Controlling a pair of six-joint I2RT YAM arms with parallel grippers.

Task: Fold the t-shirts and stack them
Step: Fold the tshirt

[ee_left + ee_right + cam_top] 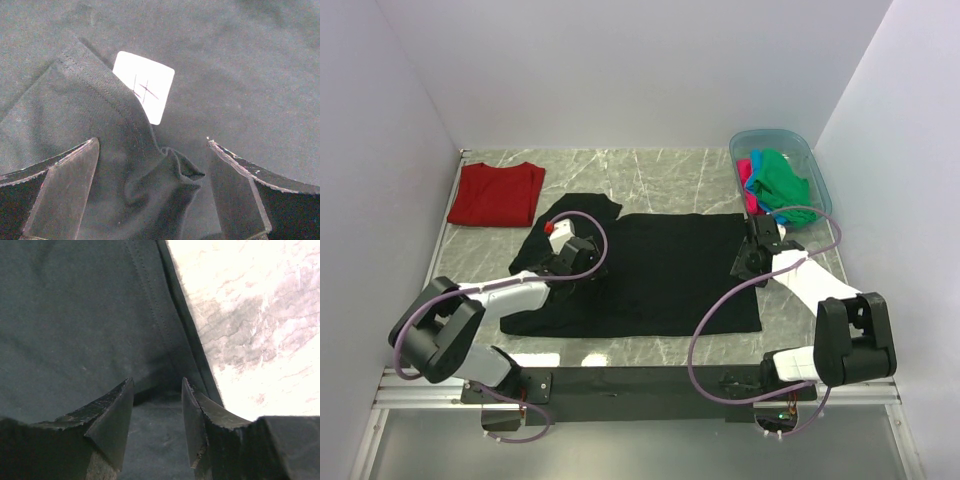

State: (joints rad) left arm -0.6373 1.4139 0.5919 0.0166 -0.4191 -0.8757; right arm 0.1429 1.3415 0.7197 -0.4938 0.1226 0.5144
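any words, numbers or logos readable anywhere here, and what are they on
None can be read.
White label on the black t-shirt: only a few thin crossed strokes, no legible letter or number.
Red t-shirt and tub: no print visible in the top view.

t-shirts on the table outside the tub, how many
2: black t-shirt spread at centre, dark red t-shirt folded at far left. The tub holds more bunched cloth.
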